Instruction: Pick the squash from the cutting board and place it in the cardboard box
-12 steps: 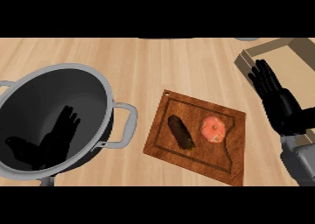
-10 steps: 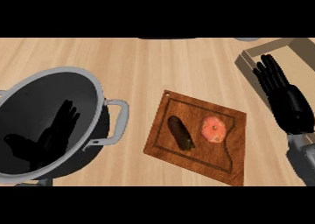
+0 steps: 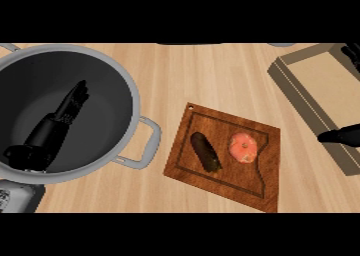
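Looking steeply down from the head view, the light wooden counter (image 3: 212, 75) carries three main things. At the left stands a large grey pot (image 3: 135, 107) with a dark inside and a loop handle on its right side that reaches toward the cutting board (image 3: 212, 180). The left hand (image 3: 68, 110) shows in front of the pot's dark inside, its fingers straight and close together, pointing up and slightly right, holding nothing. The brown cutting board lies near the middle, turned at a slant, just right of the pot's handle. On it rest two things side by side and slightly apart: a dark, elongated squash (image 3: 206, 150) on the left half, lying tilted, and a round pinkish-orange piece of food (image 3: 243, 148) on the right half. Neither hand touches either of them. The cardboard box (image 3: 316, 75) sits at the upper right, well apart from the board's top edge, its open tan inside facing up. The right hand (image 3: 353, 52) shows only as dark parts at the view's right edge over the box, with another dark part lower at the box's near side; whether its fingers are apart or together cannot be told.
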